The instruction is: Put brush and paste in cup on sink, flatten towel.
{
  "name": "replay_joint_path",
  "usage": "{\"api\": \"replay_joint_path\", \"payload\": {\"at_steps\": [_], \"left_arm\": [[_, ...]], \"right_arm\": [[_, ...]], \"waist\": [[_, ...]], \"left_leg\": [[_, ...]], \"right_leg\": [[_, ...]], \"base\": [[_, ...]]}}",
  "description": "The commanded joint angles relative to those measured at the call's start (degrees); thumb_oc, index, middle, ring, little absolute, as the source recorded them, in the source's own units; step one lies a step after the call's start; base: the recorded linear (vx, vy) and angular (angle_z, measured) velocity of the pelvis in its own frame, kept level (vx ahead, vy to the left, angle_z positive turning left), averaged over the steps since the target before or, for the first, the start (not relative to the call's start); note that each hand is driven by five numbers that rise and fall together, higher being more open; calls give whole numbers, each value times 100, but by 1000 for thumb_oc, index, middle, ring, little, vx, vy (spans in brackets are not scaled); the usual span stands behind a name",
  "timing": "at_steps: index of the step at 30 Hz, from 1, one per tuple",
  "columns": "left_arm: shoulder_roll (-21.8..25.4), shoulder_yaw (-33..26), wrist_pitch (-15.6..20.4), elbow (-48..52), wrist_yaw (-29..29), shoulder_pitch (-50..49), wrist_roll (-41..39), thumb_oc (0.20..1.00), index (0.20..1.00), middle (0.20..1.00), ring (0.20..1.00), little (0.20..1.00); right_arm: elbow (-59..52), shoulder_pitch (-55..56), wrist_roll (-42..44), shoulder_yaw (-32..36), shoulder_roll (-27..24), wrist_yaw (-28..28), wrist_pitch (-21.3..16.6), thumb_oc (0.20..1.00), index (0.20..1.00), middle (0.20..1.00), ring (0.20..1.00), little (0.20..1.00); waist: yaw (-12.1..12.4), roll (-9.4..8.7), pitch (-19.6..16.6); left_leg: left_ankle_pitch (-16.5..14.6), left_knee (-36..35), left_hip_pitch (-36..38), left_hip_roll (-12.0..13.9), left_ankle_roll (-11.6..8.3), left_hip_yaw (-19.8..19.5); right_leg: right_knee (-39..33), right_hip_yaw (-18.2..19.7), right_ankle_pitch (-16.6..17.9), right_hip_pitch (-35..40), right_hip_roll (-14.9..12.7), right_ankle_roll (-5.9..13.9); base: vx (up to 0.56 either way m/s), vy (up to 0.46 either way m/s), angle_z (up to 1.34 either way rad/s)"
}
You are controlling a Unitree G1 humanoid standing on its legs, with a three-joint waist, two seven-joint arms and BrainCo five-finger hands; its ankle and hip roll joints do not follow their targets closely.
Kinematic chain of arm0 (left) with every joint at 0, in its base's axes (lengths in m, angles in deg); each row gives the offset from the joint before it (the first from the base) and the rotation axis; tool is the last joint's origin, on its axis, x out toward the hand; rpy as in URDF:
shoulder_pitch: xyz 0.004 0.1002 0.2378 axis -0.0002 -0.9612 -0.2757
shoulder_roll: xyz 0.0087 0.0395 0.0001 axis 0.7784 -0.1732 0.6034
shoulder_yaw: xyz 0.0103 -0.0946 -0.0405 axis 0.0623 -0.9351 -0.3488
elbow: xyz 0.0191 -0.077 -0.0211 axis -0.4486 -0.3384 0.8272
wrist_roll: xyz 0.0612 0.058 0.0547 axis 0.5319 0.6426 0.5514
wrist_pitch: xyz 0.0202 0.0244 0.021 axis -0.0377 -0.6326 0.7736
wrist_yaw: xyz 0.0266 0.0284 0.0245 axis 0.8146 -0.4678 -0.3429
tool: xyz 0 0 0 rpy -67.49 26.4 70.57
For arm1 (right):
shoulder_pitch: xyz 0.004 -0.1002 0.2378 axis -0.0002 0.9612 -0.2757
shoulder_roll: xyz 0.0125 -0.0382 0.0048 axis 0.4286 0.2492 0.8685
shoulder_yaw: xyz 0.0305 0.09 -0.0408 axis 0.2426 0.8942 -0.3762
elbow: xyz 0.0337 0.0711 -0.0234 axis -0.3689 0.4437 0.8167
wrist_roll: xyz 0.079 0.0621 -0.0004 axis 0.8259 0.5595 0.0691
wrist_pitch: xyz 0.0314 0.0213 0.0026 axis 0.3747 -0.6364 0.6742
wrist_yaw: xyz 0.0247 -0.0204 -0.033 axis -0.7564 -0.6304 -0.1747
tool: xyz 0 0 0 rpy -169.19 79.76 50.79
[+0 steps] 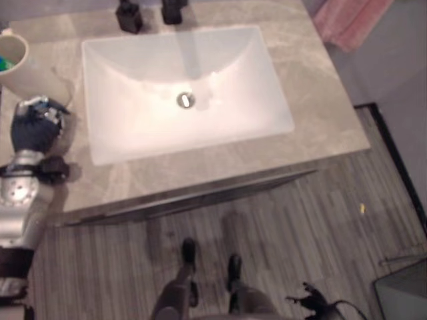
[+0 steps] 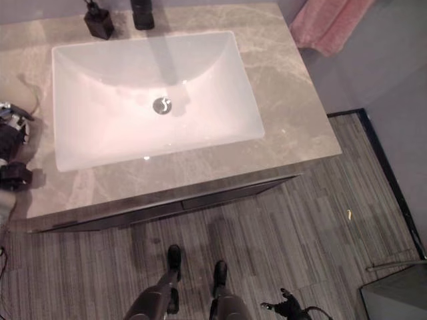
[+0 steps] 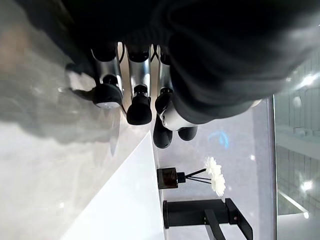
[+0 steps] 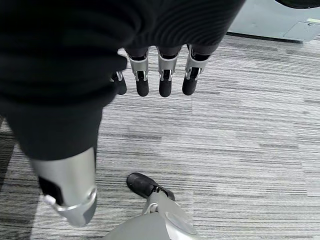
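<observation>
A cream cup (image 1: pixel 15 65) stands on the counter at the far left, and something green and blue (image 1: pixel 5 65) shows inside its rim. Just in front of the cup, left of the white basin (image 1: pixel 180 93), my left hand (image 1: pixel 35 128) hovers over the counter. Its fingers (image 3: pixel 139 95) are curled nearly shut with nothing between them. A pink towel (image 1: pixel 350 21) hangs bunched past the counter's far right corner. Low at my right side, over the floor, my right hand (image 4: pixel 160 75) has straight fingers and is empty.
A black faucet (image 2: pixel 142 13) and a small black diffuser bottle (image 2: pixel 99 23) with white flowers (image 3: pixel 215 175) stand behind the basin. The grey marble counter (image 1: pixel 313 100) runs round the basin. A grey bin (image 2: pixel 400 297) stands on the striped floor at the lower right.
</observation>
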Motion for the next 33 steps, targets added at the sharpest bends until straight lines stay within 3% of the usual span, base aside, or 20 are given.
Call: {"api": "replay_joint_path", "payload": {"at_steps": [1,21,28,33], "left_arm": [[216,-90,318,-343,-147,441,8,200,200,200,200,200],[725,300,402,-919,-283,1298,-184,200,200,200,200,200],[627,247,299,-443,-16,724,-168,200,200,200,200,200],[797,-103,230,188,352,-85,-217,200,200,200,200,200]], "right_arm": [[-46,-51,229,-81,-335,-87,-11,1000,1000,1000,1000,1000],[-61,-168,382,-173,-356,-133,-61,1000,1000,1000,1000,1000],[-53,-140,377,-181,-340,-110,-50,1000,1000,1000,1000,1000],[10,-116,309,-86,-404,-92,-22,1000,1000,1000,1000,1000]], "waist": [[-34,88,-120],[-69,2,-27],[-12,22,-18],[95,114,-58]], "left_leg": [[-551,71,87,218,-195,-190],[-483,71,-262,313,-245,-197],[-490,71,-144,313,-249,-232],[-493,71,-36,283,-252,-279]], "right_leg": [[-19,-312,1433,348,-536,622],[-19,-180,1549,-26,-468,667],[-19,-186,1410,104,-440,604],[-19,-325,1205,269,-436,556]], "base": [[0,0,0],[6,1,-2],[0,0,0],[-13,-14,4]]}}
